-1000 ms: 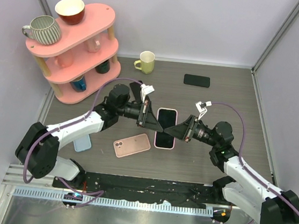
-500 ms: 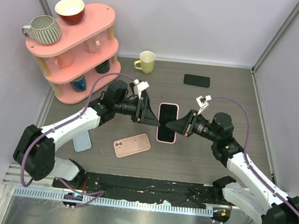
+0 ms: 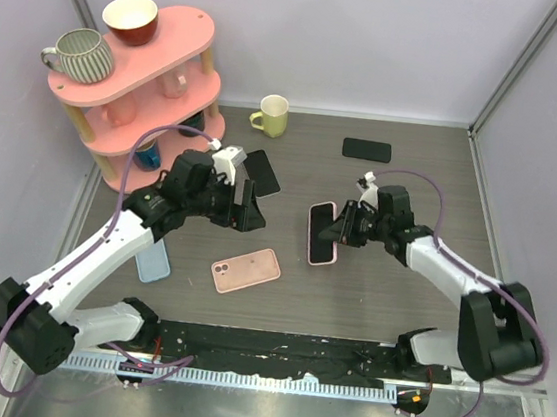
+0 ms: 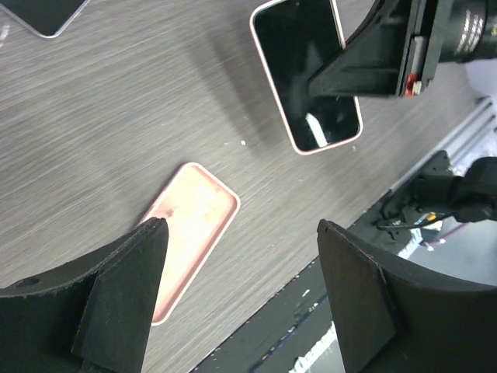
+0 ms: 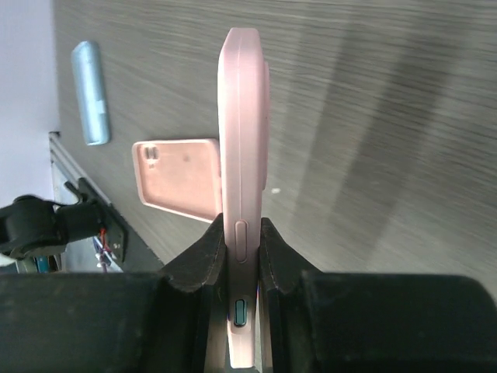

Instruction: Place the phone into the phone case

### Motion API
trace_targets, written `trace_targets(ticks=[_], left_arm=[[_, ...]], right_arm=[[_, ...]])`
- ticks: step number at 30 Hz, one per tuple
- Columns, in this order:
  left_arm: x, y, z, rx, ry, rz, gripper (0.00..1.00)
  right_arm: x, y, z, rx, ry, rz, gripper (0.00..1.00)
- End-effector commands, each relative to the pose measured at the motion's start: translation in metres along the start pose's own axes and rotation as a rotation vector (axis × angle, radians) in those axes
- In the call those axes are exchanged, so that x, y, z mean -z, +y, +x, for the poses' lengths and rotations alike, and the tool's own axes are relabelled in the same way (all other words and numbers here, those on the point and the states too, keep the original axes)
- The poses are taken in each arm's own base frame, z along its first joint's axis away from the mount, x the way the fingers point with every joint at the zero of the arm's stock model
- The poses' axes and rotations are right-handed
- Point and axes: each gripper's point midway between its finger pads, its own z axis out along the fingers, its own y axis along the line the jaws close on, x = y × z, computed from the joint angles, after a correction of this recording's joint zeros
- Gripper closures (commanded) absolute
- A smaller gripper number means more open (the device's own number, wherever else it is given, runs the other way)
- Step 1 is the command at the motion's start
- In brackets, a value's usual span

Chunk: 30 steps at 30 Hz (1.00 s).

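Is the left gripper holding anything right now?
No, the left gripper is wide open with nothing held between its fingers.

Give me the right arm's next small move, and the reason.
Probably lay the phone flat on the table and release it. The right gripper has its jaws shut on the phone's front and back, tilting it up on its side. A pink rim already surrounds the screen, so the phone looks cased. The left gripper is open and apart from it.

Dark grey wood-grain table (image 3: 400, 293) carries a pink three-tier shelf (image 3: 122, 173) upper left, a pale yellow mug (image 3: 271, 115) and a black slab phone (image 3: 367, 150) along the top, a second black phone (image 3: 263, 172) centre, and a flat pink phone case (image 3: 246, 270) and light-blue case (image 3: 154, 265) lower left
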Motion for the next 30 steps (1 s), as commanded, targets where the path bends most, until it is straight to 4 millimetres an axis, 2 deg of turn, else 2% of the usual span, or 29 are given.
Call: trace_targets(ticks=[1, 2, 3, 9, 15, 21, 22, 24, 25, 27, 28, 30], left_arm=[[0.013, 0.022, -0.004, -0.041, -0.062, -0.128, 0.19], [0.015, 0.022, -0.006, -0.042, -0.070, -0.135, 0.19], [0.016, 0.023, -0.006, -0.040, -0.071, -0.141, 0.19], [0.017, 0.020, -0.002, -0.031, -0.062, -0.125, 0.19], [0.018, 0.021, -0.003, -0.031, -0.068, -0.132, 0.19], [0.016, 0.020, -0.002, -0.030, -0.061, -0.127, 0.19], [0.015, 0.020, 0.000, -0.028, -0.054, -0.121, 0.19], [0.013, 0.014, 0.001, -0.029, -0.042, -0.084, 0.19], [0.010, 0.013, 0.002, -0.020, -0.037, -0.072, 0.19], [0.005, 0.010, -0.002, -0.006, -0.039, -0.055, 0.20], [0.005, 0.004, -0.008, 0.001, -0.045, -0.040, 0.21], [-0.003, 0.002, -0.009, 0.023, 0.001, -0.032, 0.23]], right_arm=[[0.000, -0.018, -0.036, -0.004, -0.002, -0.003, 0.99], [-0.007, -0.033, -0.032, -0.043, 0.034, 0.023, 0.99], [-0.005, -0.045, -0.039, -0.058, 0.031, 0.042, 0.99], [-0.012, -0.099, -0.013, -0.201, 0.143, 0.148, 0.99], [-0.004, -0.151, 0.028, -0.289, 0.230, 0.384, 0.99], [0.011, -0.189, 0.049, -0.309, 0.281, 0.567, 0.99], [0.010, -0.189, 0.049, -0.305, 0.282, 0.565, 0.99], [0.002, -0.176, 0.039, -0.263, 0.266, 0.480, 0.99], [-0.003, -0.152, 0.031, -0.243, 0.251, 0.366, 0.99], [-0.012, -0.120, 0.012, -0.182, 0.198, 0.215, 0.99], [-0.012, -0.094, 0.006, -0.160, 0.189, 0.091, 0.99], [-0.008, -0.053, -0.018, -0.086, 0.112, -0.067, 0.99]])
